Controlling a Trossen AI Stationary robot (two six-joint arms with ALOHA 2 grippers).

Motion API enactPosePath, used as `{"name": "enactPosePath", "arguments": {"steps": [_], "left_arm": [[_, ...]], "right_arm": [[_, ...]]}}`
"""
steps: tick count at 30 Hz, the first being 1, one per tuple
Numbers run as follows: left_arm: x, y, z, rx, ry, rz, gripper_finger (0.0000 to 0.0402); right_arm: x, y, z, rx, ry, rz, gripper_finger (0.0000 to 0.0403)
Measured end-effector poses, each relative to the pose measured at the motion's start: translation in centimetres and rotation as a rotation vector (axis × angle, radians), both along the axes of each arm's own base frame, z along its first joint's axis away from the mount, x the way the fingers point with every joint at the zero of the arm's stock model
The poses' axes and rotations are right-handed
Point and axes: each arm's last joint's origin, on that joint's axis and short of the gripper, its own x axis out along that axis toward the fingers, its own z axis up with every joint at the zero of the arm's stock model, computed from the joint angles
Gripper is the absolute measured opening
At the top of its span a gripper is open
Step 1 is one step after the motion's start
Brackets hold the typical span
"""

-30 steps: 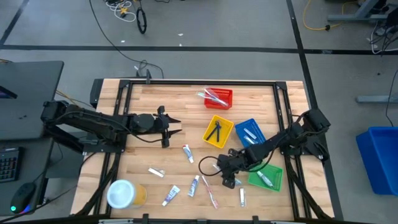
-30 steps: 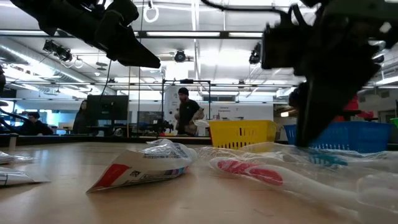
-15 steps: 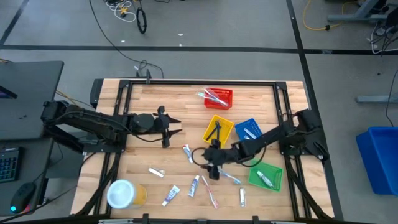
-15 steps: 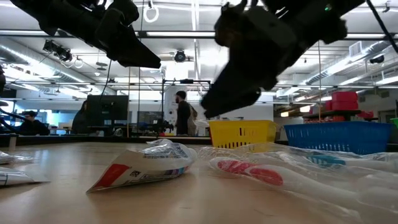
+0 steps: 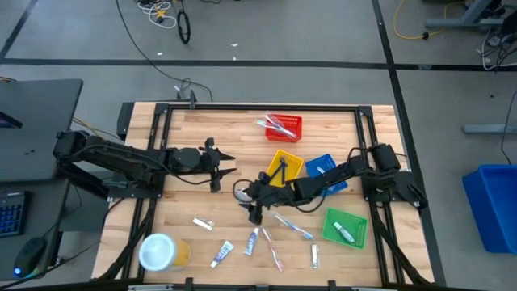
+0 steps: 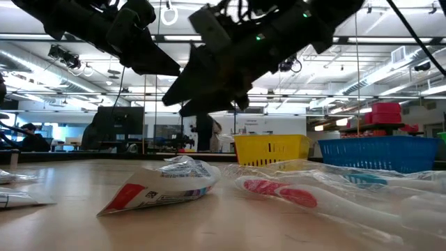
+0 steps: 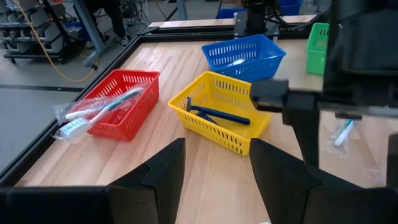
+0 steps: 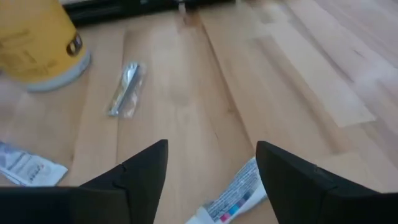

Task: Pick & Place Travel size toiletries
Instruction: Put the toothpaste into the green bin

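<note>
- A wooden table [image 5: 186,129] of pale planks, with a dark metal frame along its edges.
- Red tray [image 5: 284,128] near the far edge; yellow tray [image 5: 289,171] and blue tray [image 5: 323,171] side by side nearer the middle; green tray [image 5: 346,227] toward the near right corner.
- A yellow tub [image 5: 162,252] with a white top stands at the near left corner.
- Loose on the wood: a silvery packet [image 5: 203,224] near the tub, white tubes [image 5: 223,254] [image 5: 253,241] along the near edge, a blue-handled toothbrush [image 5: 292,226] and a red-handled toothbrush [image 5: 272,250], and another small tube [image 5: 314,256] near the green tray.
</note>
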Motion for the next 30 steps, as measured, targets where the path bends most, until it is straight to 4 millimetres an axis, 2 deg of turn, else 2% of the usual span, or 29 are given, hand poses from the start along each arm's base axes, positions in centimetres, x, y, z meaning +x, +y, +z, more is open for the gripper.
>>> {"name": "enactPosePath", "arguments": {"steps": [4,9,13,20,27,30], "left_arm": [[0.0,0.0,0.0,-0.002,-0.001,0.0,0.0188],[0.0,0.0,0.0,-0.004,-0.001,0.0,0.0188],[0.0,0.0,0.0,-0.013,-0.003,-0.002,0.0188],[0.0,-0.1,0.0,-0.021,-0.002,-0.021,0.0188],[0.0,-0.1,0.0,-0.02,-0.002,-0.021,0.0188],[0.0,-0.1,0.0,-0.019,-0.001,-0.021,0.0188]], "right_arm": [[0.8,0.3,-0.9,0.028,0.076,-0.028,0.0246],[0.6,0.3,-2.4,0.014,0.17,-0.119,0.0245],[0.7,0.3,-2.3,0.074,0.149,-0.136,0.0241],[0.6,0.6,-2.4,0.071,0.157,-0.129,0.023],[0.7,0.6,-3.6,0.056,0.183,-0.139,0.0231],[0.8,0.6,-3.5,0.052,0.173,-0.142,0.0225]]}}
